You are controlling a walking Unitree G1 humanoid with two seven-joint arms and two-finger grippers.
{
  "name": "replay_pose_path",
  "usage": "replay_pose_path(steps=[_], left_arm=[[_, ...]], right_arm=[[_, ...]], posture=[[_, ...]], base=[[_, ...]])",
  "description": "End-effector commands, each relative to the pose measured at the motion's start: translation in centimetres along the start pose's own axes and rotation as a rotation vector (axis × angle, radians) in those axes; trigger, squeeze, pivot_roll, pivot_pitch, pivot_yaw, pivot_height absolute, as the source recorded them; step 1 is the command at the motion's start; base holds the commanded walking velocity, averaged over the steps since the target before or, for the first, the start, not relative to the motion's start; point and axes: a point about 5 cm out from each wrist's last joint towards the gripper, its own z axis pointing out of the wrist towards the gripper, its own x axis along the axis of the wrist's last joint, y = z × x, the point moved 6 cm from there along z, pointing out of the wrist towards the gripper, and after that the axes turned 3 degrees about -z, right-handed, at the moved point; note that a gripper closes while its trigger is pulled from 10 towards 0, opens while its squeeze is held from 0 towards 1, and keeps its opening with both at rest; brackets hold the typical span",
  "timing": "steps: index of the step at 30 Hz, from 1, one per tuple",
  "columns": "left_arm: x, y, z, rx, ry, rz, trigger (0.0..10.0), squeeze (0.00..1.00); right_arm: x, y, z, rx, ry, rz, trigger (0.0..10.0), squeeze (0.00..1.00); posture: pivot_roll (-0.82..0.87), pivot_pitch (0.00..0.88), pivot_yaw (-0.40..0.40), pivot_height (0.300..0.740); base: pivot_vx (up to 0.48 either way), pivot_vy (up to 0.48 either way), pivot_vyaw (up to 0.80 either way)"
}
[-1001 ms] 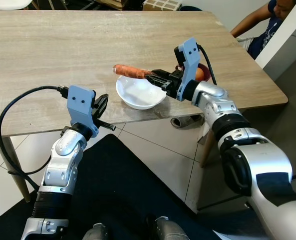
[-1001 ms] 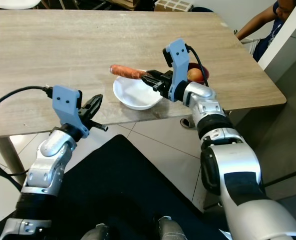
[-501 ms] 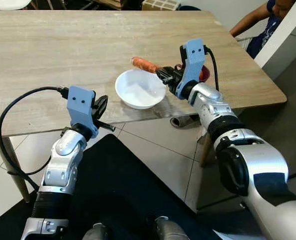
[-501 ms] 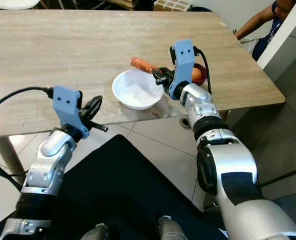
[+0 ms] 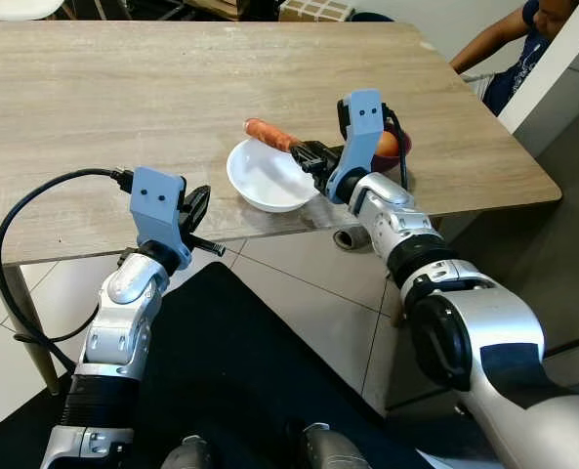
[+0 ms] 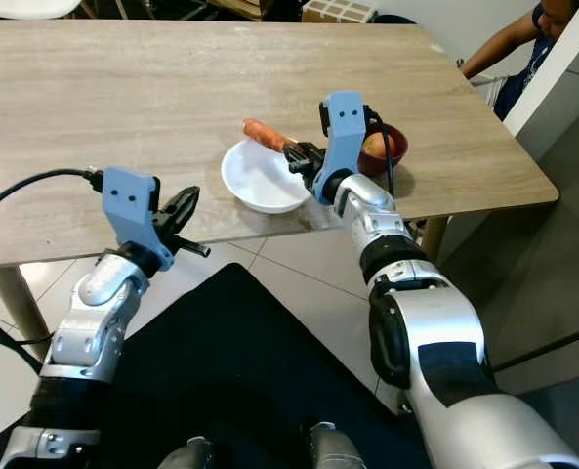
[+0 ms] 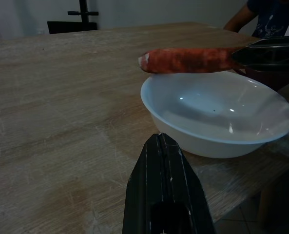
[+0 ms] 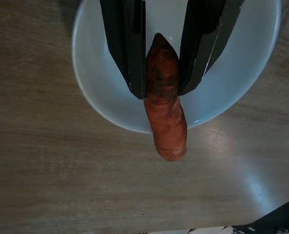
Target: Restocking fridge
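Near the surface's front edge, right end effector [image 5: 313, 156] clamps carrot [image 5: 268, 134] by its thin tip above white bowl [image 5: 269, 180], left end effector [image 5: 197, 210] closed, idle; shallow tip grip could let carrot pivot or slip out.

Orange carrot [image 5: 268, 134] held over round white bowl [image 5: 266, 183]
It is gripped by the right gripper [image 5: 307, 153] above the bowl's far rim.

The right arm reaches forward, its right gripper [image 5: 306, 152] clamped (fingers pressed against something held). The left arm is bent low, its left gripper [image 7: 165, 161] with fingers together.
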Motion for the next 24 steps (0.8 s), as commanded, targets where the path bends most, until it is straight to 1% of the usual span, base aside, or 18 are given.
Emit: replay_pose_path(steps=[1, 7, 16, 17, 19, 20, 21, 22, 24], left_arm=[[-0.5, 0.0, -0.5, -0.007, -0.025, 0.017, 10.0, 0.00], [-0.6, -0.1, -0.5, -0.007, -0.027, 0.020, 10.0, 0.00], [-0.6, 0.1, -0.5, -0.013, -0.028, 0.023, 10.0, 0.00], [-0.6, 0.1, -0.5, -0.013, -0.028, 0.023, 10.0, 0.00], [-0.6, 0.1, -0.5, -0.013, -0.028, 0.023, 10.0, 0.00], [-0.6, 0.1, -0.5, -0.015, -0.028, 0.024, 10.0, 0.00], [-0.6, 0.1, -0.4, -0.016, -0.028, 0.025, 10.0, 0.00], [-0.5, 0.1, -0.4, -0.017, -0.028, 0.026, 10.0, 0.00], [-0.5, 0.1, -0.4, -0.017, -0.027, 0.026, 10.0, 0.00]], right_arm=[[-0.3, 0.1, -0.1, -0.011, -0.005, 0.030, 10.0, 0.00], [-0.1, -0.2, 0.2, -0.019, 0.008, 0.040, 10.0, 0.00], [-0.3, 0.3, 0.0, -0.045, 0.003, 0.040, 10.0, 0.01], [-0.3, 0.3, 0.0, -0.048, 0.003, 0.040, 10.0, 0.42], [-0.3, 0.3, 0.0, -0.048, 0.003, 0.040, 10.0, 0.42], [-0.3, 0.4, 0.0, -0.053, 0.003, 0.040, 10.0, 0.82], [-0.2, 0.6, 0.0, -0.063, 0.004, 0.037, 10.0, 0.75], [-0.2, 0.8, -0.1, -0.071, 0.003, 0.036, 10.0, 0.00], [-0.2, 0.9, -0.1, -0.077, 0.003, 0.036, 10.0, 0.00]], posture=[[-0.03, 0.169, -0.090, 0.740], [-0.03, 0.171, -0.092, 0.740], [-0.03, 0.170, -0.088, 0.740], [-0.03, 0.170, -0.087, 0.740], [-0.03, 0.170, -0.087, 0.740], [-0.03, 0.170, -0.087, 0.740], [-0.03, 0.170, -0.086, 0.740], [-0.03, 0.170, -0.085, 0.740], [-0.03, 0.170, -0.085, 0.740]], base=[[0.000, 0.000, 0.00], [0.000, 0.000, 0.00], [0.000, 0.000, 0.00], [0.000, 0.000, 0.00], [0.000, 0.000, 0.00], [0.000, 0.000, 0.00], [0.000, 0.000, 0.00], [0.000, 0.000, 0.00], [0.000, 0.000, 0.00]])
